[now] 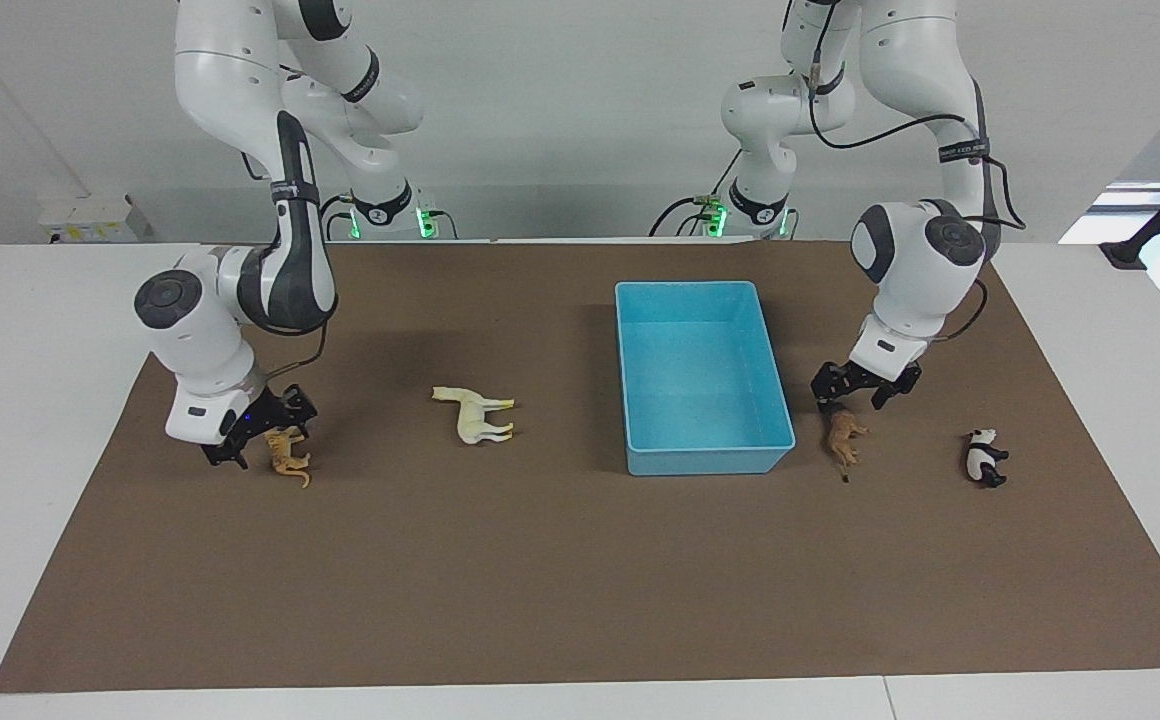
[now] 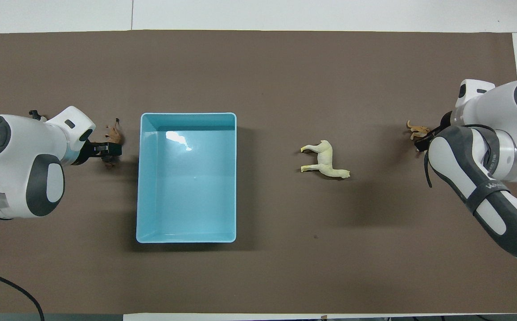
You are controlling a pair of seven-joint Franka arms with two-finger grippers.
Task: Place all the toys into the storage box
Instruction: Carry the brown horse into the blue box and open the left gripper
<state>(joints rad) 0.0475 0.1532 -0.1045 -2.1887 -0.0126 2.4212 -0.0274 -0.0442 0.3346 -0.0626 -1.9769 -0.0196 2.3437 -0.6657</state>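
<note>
The light blue storage box (image 1: pixel 700 450) (image 2: pixel 187 236) stands empty on the brown mat. The brown lion (image 1: pixel 845 437) (image 2: pixel 114 137) lies beside it toward the left arm's end. My left gripper (image 1: pixel 855 395) (image 2: pixel 105 150) is open, low over the lion's end nearer the robots. The black-and-white panda (image 1: pixel 984 458) lies closer to the left arm's end of the table; my left arm hides most of it in the overhead view. The orange tiger (image 1: pixel 288 456) (image 2: pixel 418 130) lies toward the right arm's end. My right gripper (image 1: pixel 262 430) is open, low at the tiger. The cream-white horse (image 1: pixel 476 412) (image 2: pixel 326 165) lies on its side between box and tiger.
The brown mat (image 1: pixel 540 580) covers most of the white table, with bare mat in the part farthest from the robots. Cables hang by the arm bases at the robots' end.
</note>
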